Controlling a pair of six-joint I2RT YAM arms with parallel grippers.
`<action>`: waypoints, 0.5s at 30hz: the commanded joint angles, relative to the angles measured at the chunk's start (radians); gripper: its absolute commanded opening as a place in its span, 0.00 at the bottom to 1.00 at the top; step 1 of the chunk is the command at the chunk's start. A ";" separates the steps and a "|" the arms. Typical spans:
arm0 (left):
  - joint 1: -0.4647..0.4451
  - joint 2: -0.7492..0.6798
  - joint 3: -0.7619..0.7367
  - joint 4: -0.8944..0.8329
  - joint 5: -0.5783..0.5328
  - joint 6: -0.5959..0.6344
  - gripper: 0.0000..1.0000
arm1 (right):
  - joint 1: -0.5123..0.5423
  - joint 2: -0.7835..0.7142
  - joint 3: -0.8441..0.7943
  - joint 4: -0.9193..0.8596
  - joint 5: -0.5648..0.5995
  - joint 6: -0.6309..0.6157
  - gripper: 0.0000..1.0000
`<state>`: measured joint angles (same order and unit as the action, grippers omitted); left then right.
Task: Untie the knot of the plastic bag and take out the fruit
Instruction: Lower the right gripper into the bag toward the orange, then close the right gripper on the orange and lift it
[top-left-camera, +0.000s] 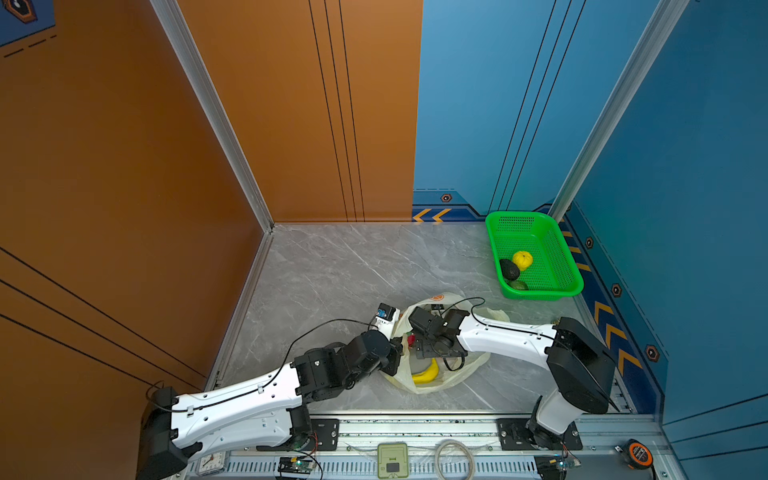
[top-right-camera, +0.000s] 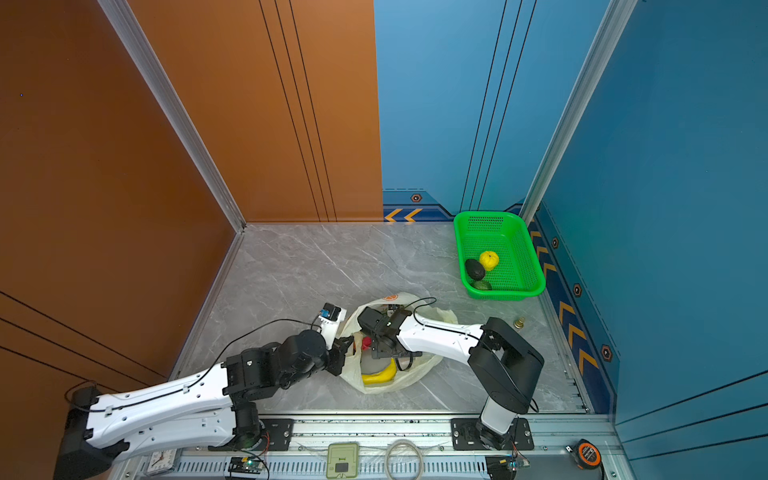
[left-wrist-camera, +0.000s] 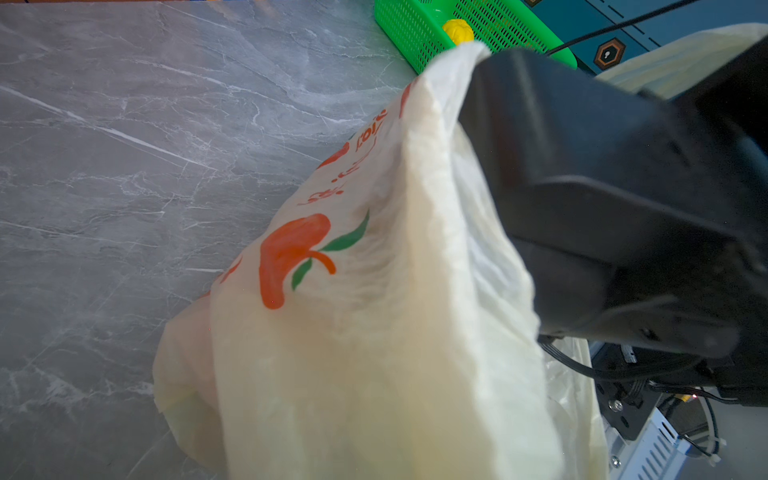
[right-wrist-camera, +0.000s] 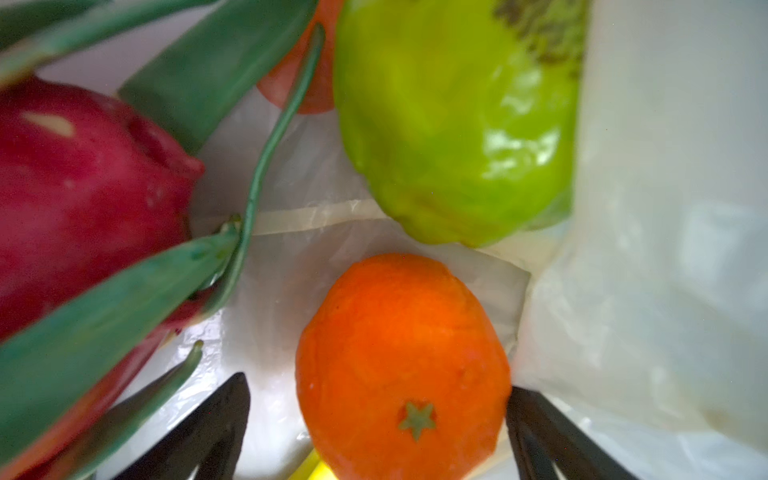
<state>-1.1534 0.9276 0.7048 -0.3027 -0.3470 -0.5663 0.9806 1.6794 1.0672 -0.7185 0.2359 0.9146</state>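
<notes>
Fruit removal under way: with your left gripper (top-left-camera: 397, 354) pinched shut on the rim of the plastic bag (left-wrist-camera: 374, 332), your right gripper (right-wrist-camera: 376, 384) hangs inside, fingers (right-wrist-camera: 216, 419) wide and empty, the orange (right-wrist-camera: 399, 345) between them, so you next close squarely and lift.

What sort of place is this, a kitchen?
Probably a robot test booth, not a kitchen: two robot arms are bolted to a metal rail at a marble-look table, boxed in by orange and blue panels, with a tape measure and a circuit board lying by the rail.
</notes>
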 joint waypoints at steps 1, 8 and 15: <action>-0.011 -0.004 -0.005 0.016 0.002 -0.003 0.00 | -0.011 0.007 0.023 0.016 0.049 -0.024 0.92; -0.011 -0.005 -0.002 0.013 -0.003 -0.003 0.00 | -0.040 0.029 0.021 0.027 0.034 -0.035 0.79; -0.012 -0.008 -0.001 0.008 -0.003 -0.003 0.00 | -0.060 0.040 0.009 0.044 0.013 -0.052 0.69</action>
<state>-1.1534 0.9276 0.7048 -0.3027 -0.3470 -0.5663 0.9325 1.6939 1.0729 -0.6918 0.2401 0.8791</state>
